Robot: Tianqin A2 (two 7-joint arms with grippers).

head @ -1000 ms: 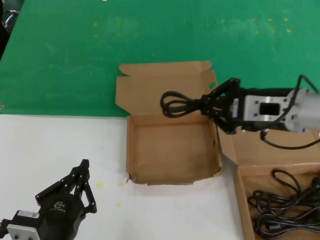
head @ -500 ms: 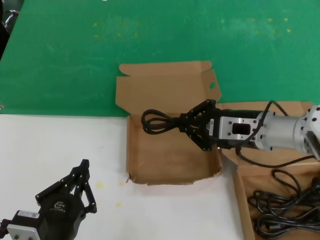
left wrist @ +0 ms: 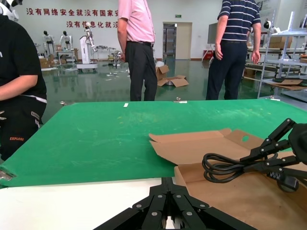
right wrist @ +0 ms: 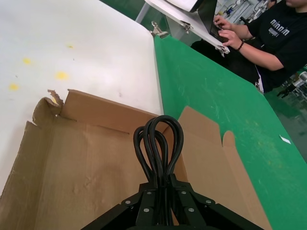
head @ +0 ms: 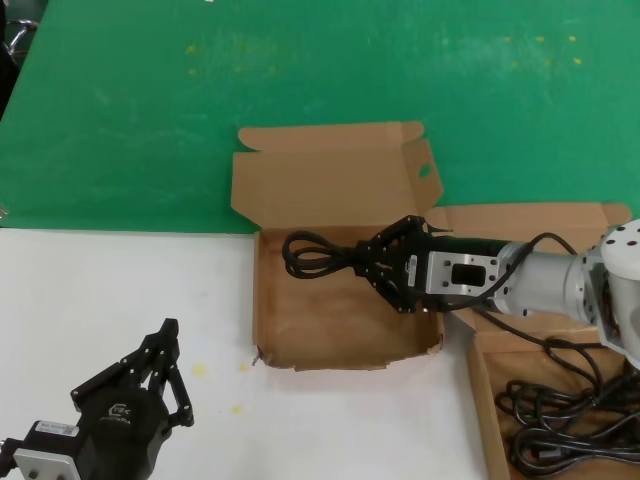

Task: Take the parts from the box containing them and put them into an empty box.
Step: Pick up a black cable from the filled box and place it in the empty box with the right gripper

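Note:
My right gripper (head: 362,264) is shut on a black power cord (head: 312,252), a looped bundle that sticks out over the back of the empty box (head: 345,352). That box is shallow brown cardboard with an oval hole on its lid tab and a torn front corner. In the right wrist view the cord loop (right wrist: 158,141) hangs above the box floor (right wrist: 81,177), held at my right gripper (right wrist: 162,184). The box containing the parts (head: 486,395) sits at the right with more cords (head: 560,415) inside. My left gripper (head: 170,345) is shut and parked at the front left.
The boxes straddle the line between the white table (head: 120,290) and the green mat (head: 300,70). The empty box's lid (head: 320,180) lies open toward the back. People stand beyond the table in the left wrist view (left wrist: 139,48).
My right gripper has carried the cord leftward and down from over the lid to low over the empty box's back part. The left arm has not moved.

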